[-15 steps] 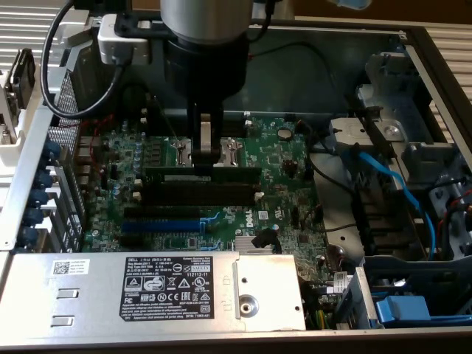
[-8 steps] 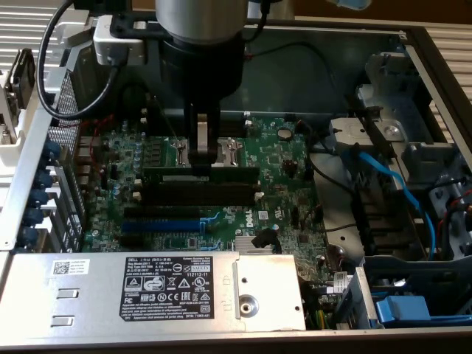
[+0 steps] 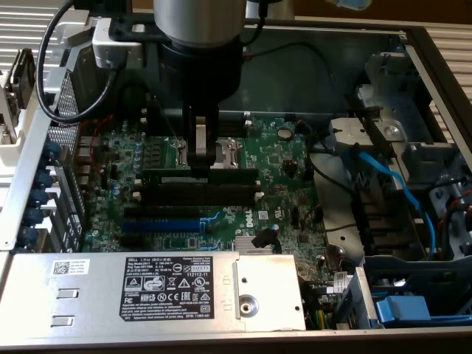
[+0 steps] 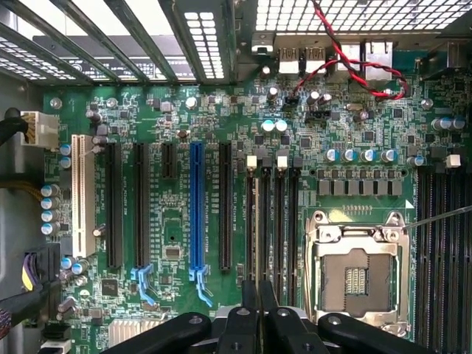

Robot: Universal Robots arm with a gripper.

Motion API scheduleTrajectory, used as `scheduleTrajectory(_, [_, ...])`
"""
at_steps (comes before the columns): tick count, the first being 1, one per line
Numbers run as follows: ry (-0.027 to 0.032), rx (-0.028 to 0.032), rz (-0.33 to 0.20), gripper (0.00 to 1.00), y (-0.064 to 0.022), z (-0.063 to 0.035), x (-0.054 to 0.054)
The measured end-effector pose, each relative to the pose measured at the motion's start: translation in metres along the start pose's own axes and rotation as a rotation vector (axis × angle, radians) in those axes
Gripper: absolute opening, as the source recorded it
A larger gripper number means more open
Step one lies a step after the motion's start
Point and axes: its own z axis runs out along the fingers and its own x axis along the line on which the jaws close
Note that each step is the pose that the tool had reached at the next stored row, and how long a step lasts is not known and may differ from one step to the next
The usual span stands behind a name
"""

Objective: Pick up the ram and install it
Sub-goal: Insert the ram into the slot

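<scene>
While the arm hangs over the open computer case, the gripper [image 3: 200,158] stands low above the middle of the green motherboard [image 3: 287,184], directly over the bank of black memory slots [image 3: 199,195]. Its jaws are drawn almost together and pinch the ram [image 3: 230,175], a thin dark strip held on edge along its top. The ram lies lengthwise along the side of the bank away from the CPU socket [image 3: 230,151]; whether it is seated cannot be determined. In the wrist view the gripper [image 4: 258,295] shows its two fingers nearly touching above the memory slots [image 4: 280,221], whose white end clips are visible at the far ends, with the CPU socket [image 4: 358,273] just beside that bank. The blue slot [image 4: 196,206] sits further off, on the side away from the socket. A labelled grey power supply [image 3: 166,284] borders the motherboard's near edge in the exterior view.
</scene>
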Motion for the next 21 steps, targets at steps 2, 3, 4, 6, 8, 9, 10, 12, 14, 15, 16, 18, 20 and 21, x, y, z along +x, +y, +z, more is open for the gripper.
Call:
scheduleTrajectory(2, [-0.0003,0.0002,0.000,0.12,0.0000,0.0009,-0.0001])
scheduleTrajectory(3, [-0.0003,0.0002,0.000,0.12,0.0001,0.0014,-0.0001])
scheduleTrajectory(4, [-0.0002,0.0001,0.000,0.12,0.0003,0.0019,-0.0001])
scheduleTrajectory(6, [0.0000,0.0000,0.000,0.12,0.0010,0.0028,0.0000])
scheduleTrajectory(8, [0.0000,0.0000,0.000,0.12,0.0013,0.0031,0.0000])
scheduleTrajectory(9, [0.0000,0.0000,0.000,0.12,0.0013,0.0032,0.0000])
scheduleTrajectory(10, [-0.0001,0.0001,0.000,0.12,0.0016,0.0034,-0.0001])
scheduleTrajectory(12, [-0.0002,0.0001,0.000,0.12,0.0019,0.0036,-0.0001])
scheduleTrajectory(14, [-0.0002,0.0001,0.000,0.12,0.0021,0.0039,0.0000])
scheduleTrajectory(15, [-0.0003,0.0002,0.000,0.12,0.0021,0.0042,0.0000])
scheduleTrajectory(16, [-0.0004,0.0003,0.000,0.12,0.0021,0.0047,-0.0001])
scheduleTrajectory(18, [-0.0002,0.0002,0.000,0.12,0.0021,0.0055,-0.0001])
scheduleTrajectory(20, [0.0001,0.0000,0.000,0.12,0.0022,0.0058,-0.0001])
scheduleTrajectory(21, [0.0000,0.0000,0.000,0.12,0.0022,0.0059,0.0000])
